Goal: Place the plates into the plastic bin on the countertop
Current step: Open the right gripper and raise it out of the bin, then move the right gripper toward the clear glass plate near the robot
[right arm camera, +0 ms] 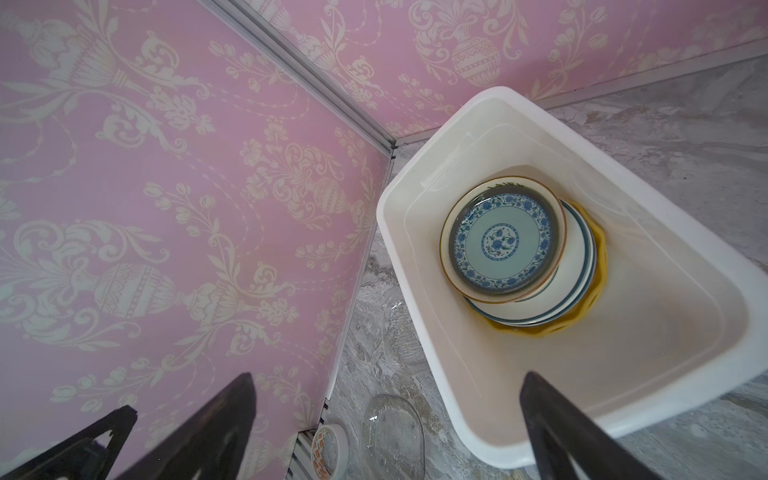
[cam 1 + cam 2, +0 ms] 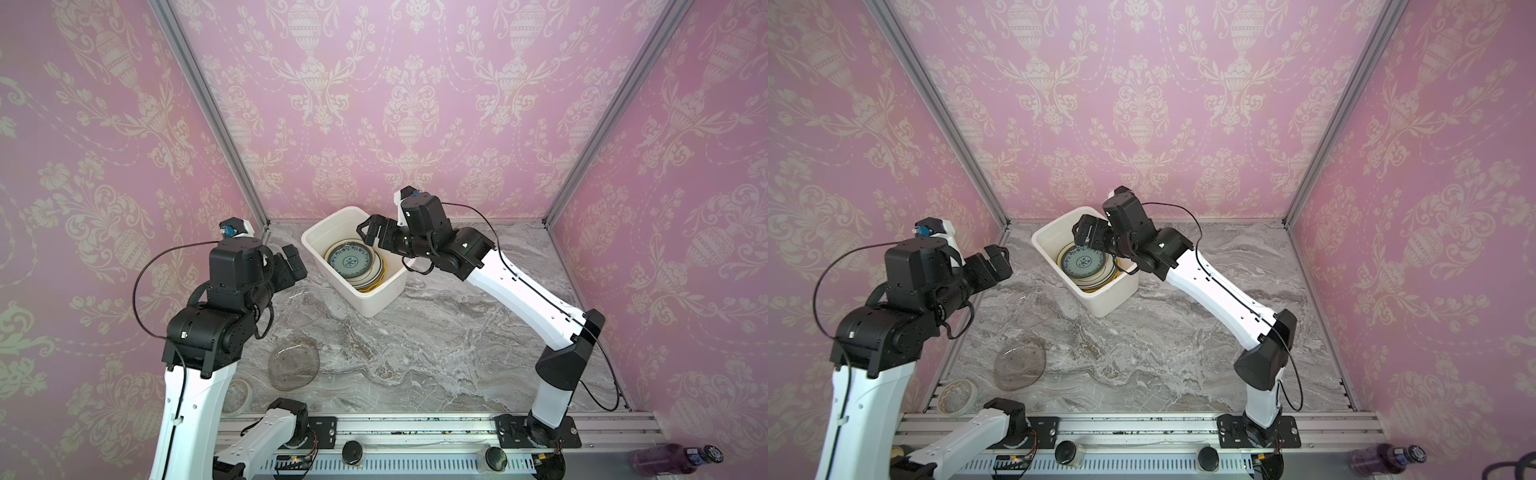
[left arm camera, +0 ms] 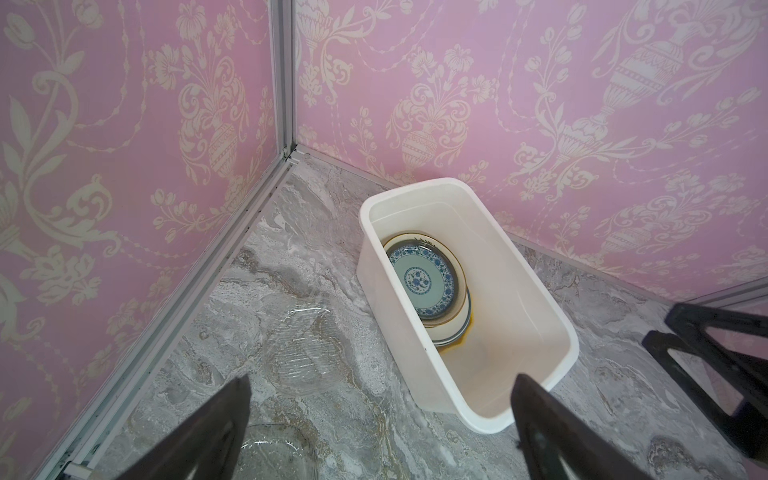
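plastic bin (image 2: pixel 1100 305): plates (image 2: pixel 1081 262) stacked | right gripper (image 2: pixel 1083 233): jaws apart, above | glass plate (image 2: pixel 1019 365): countertop (image 2: pixel 1163 353)

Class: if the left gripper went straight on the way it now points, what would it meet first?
Most likely the near side wall of the plastic bin; the open left gripper points toward it. Whether it would pass above the rim is unclear.

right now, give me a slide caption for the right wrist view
Open right tool over the white bin, teal plate topping the stack inside.
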`<action>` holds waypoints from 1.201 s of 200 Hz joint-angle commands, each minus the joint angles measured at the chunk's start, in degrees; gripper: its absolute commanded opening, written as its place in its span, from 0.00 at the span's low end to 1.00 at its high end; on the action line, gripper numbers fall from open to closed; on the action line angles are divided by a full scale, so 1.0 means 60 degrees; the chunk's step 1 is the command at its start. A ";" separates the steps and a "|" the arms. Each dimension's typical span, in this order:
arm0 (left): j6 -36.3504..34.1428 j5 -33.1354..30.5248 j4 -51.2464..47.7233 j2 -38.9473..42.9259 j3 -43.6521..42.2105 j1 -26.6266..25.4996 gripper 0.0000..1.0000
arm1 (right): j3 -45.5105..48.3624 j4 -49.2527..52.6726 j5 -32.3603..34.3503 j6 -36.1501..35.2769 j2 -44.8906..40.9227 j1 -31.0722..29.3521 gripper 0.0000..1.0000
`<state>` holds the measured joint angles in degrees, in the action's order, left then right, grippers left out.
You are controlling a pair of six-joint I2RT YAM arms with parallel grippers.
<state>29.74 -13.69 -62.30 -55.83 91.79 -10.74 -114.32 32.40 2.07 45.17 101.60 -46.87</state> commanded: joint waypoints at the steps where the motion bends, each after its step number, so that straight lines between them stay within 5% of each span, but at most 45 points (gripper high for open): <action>1: 0.1249 0.0369 -0.0643 0.0169 0.0143 -0.0041 0.99 | 0.0857 -0.0727 0.0456 -0.1652 -0.1259 -0.0004 1.00; 45: 0.2447 0.0671 -0.0871 0.0421 -0.0332 -0.0053 0.99 | 0.3097 -0.1904 0.1046 -0.3524 -0.3470 0.0021 1.00; 72: 0.2859 0.0825 -0.1150 0.0349 -0.0343 -0.0046 0.99 | 0.6235 -0.4865 0.0608 -0.2246 -0.5537 0.0393 1.00; 96: 0.2947 0.0850 -0.1393 0.0257 -0.0329 -0.0053 0.99 | 0.8664 -0.7422 -0.1671 -0.0623 -0.6903 0.1527 1.00; 122: 0.2826 0.0784 -0.1960 0.0132 -0.0405 -0.0041 0.99 | 0.8471 -0.6216 -0.2564 -0.0847 -0.7053 0.1867 0.99; 173: 0.3371 0.0492 -0.3922 -0.0379 -0.1032 0.0049 0.99 | 0.7564 -0.4568 -0.3128 -0.0810 -0.6297 0.1664 0.82; 210: 0.2848 0.1077 -0.4955 -0.0944 -0.2372 0.1084 0.99 | 0.7137 -0.4246 -0.1318 -0.1184 -0.5563 -0.0468 0.78; 240: 0.2621 0.2005 -0.4443 -0.0685 -0.3781 0.2557 0.99 | 0.6453 -0.4047 -0.0978 0.0132 -0.4212 -0.1606 0.75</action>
<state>47.16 -6.39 -86.72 -61.84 73.60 -1.13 -71.53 6.24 -7.90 40.86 71.22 -52.82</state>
